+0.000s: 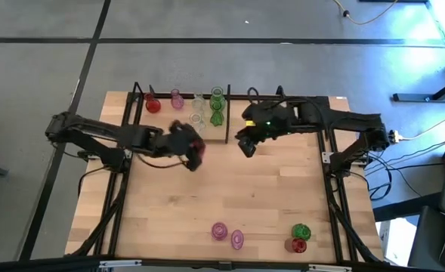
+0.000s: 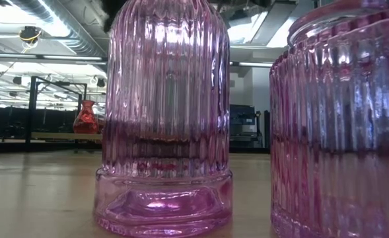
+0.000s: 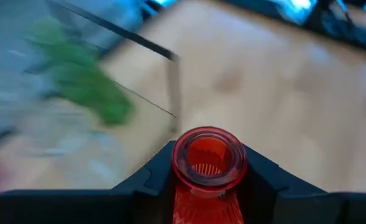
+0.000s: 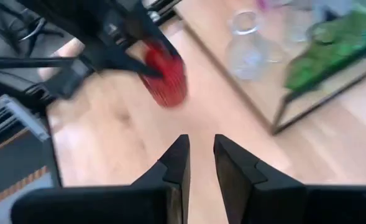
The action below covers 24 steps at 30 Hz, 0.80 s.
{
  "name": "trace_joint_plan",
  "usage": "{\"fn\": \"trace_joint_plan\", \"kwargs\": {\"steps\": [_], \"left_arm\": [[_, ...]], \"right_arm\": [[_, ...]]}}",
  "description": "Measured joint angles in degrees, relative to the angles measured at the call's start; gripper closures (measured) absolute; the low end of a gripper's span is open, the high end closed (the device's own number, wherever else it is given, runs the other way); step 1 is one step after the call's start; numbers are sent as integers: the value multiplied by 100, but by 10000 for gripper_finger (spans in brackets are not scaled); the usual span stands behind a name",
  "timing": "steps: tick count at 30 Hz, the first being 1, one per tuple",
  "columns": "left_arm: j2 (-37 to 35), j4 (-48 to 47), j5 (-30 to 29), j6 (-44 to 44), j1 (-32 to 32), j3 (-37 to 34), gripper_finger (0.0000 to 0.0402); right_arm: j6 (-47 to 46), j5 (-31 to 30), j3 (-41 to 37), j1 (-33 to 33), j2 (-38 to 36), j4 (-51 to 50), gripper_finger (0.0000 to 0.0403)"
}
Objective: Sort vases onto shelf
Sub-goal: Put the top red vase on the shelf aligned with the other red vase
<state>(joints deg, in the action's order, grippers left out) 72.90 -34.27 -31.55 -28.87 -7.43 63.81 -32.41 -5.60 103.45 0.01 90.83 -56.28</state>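
My left gripper (image 1: pixel 194 153) hangs over the table just near of the shelf (image 1: pixel 150 122), shut on a red vase (image 3: pixel 209 158). The shelf's light board stands at the far left and bears a red vase (image 1: pixel 152 105), a pink one (image 1: pixel 177 98), two clear ones (image 1: pixel 197 110) and two green ones (image 1: pixel 217 106). My right gripper (image 1: pixel 246 145) is in the air to the right of the shelf's right end, slightly open, with nothing between its fingers (image 4: pixel 178 163). My left gripper pinches the red vase's narrow neck, just under the flared lip (image 3: pixel 201 180), between its two fingers. The mouth stands out past the fingertips. The ribbed body (image 4: pixel 166 79) hangs below the fingers, tilted and lifted clear of the table.
Near the table's front edge stand two pink vases (image 1: pixel 219 230) (image 1: pixel 237 239), which fill the low view (image 2: pixel 162 119), and to their right a green vase (image 1: pixel 301 230) beside a red one (image 1: pixel 297 245). Bare tabletop lies between them and the arms.
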Motion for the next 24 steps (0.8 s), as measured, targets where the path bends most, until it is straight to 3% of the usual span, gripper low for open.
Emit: {"fn": "trace_joint_plan", "kwargs": {"steps": [5, 9, 17, 20, 24], "left_arm": [[-798, -661, -1780, -572, -256, 12, 286], [-1188, -1405, -2653, -1603, -514, -171, 286], [-1619, -1675, -4590, -4686, -1114, -1821, 286], [-1665, -1676, -5010, -5409, -1084, -2297, 286], [-1659, -1677, -4768, -5474, -844, -2657, 286]], "right_arm": [[58, -269, 12, 0, -161, -307, 342], [262, -416, 1, -2, -239, -348, 342], [591, -483, 6, -4, -339, -417, 343], [593, -474, 6, -4, -348, -487, 343], [596, -381, 3, -4, -348, -632, 343]]}}
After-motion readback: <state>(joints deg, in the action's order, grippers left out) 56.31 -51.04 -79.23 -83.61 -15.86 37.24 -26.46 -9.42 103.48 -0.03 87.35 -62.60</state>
